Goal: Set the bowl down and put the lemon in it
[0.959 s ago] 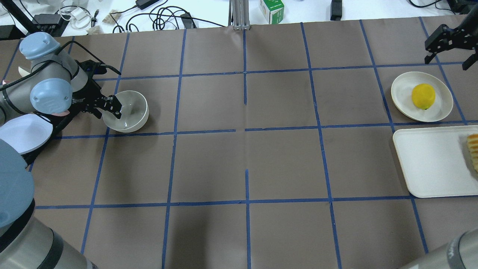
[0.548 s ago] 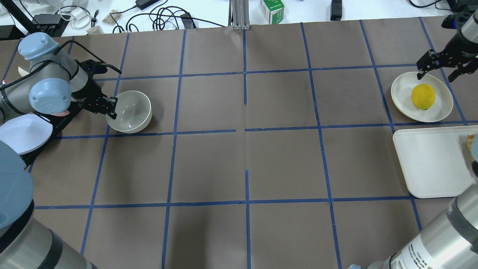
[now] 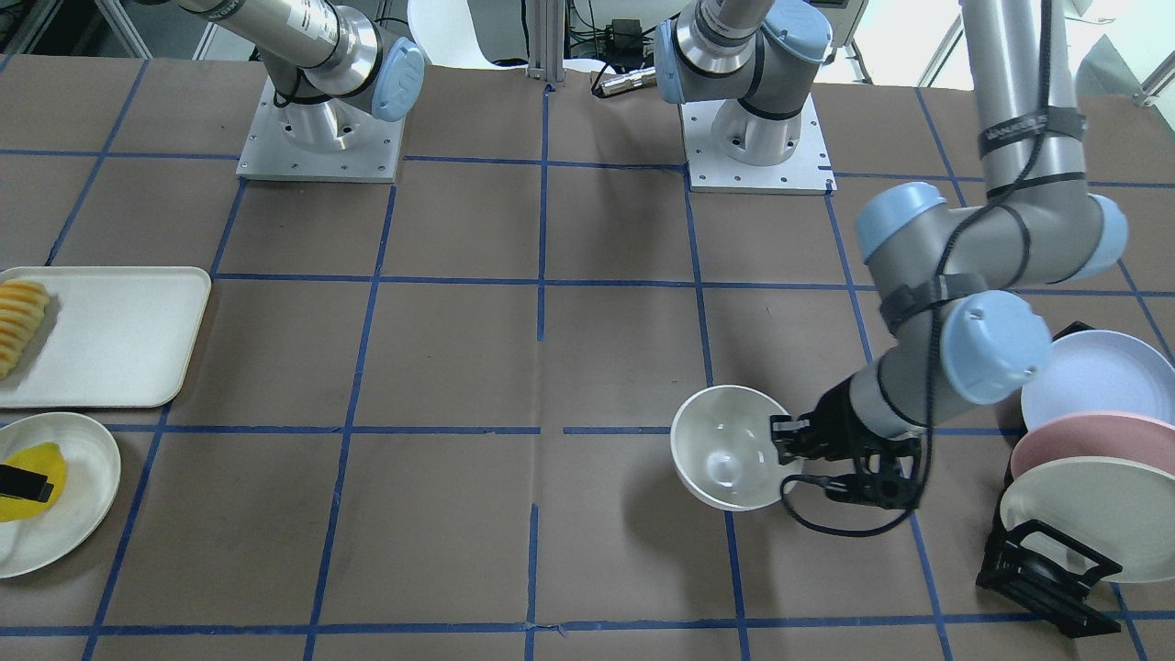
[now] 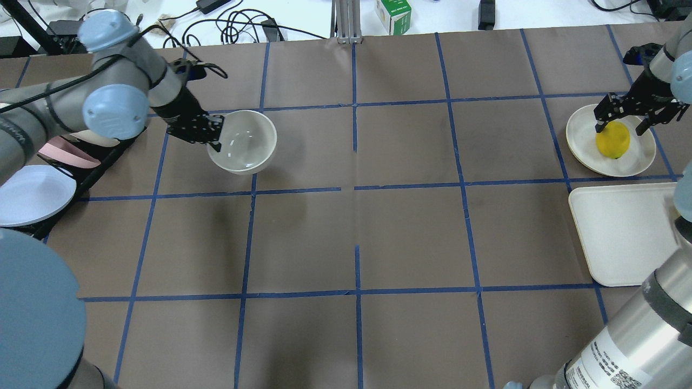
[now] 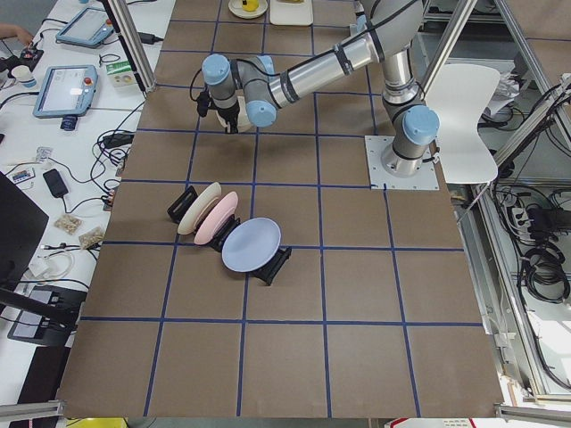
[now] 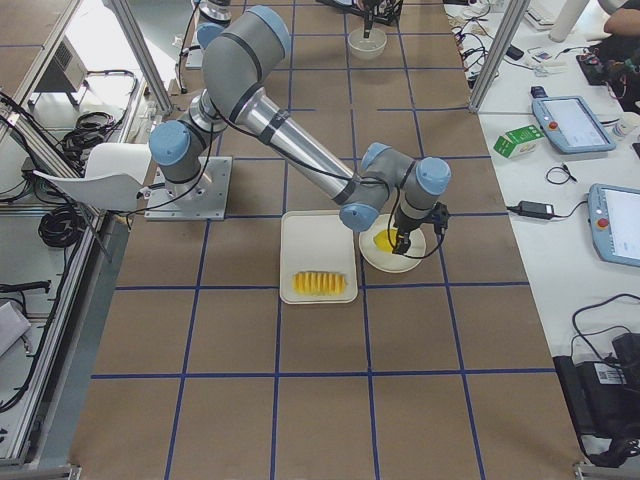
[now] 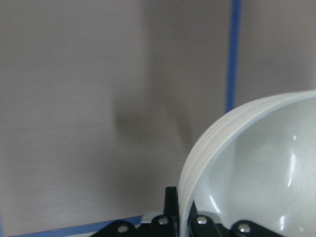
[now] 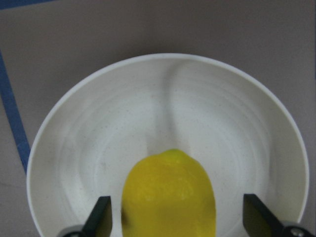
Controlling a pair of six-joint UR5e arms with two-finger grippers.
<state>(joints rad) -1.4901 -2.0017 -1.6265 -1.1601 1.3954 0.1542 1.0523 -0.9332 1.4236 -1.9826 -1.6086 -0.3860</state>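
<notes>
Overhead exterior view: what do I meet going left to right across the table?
In order: racked plates → bowl, held at its left rim by the left gripper → lemon on its plate. The right gripper and the tray overlap that plate, so I leave them out.

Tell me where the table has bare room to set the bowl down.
The widest bare patch is the table middle, between the bowl held by the left gripper and the tray. Crowded: the right end, where the right gripper straddles the lemon on its plate beside the tray, and the left end around the racked plates.
</notes>
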